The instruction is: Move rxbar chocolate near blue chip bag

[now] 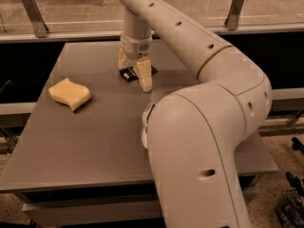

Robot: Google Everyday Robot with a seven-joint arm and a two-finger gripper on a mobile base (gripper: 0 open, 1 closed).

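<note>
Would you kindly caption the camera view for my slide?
Robot hand, open, at the small flat black snack-bar wrapper on grey table.
</note>
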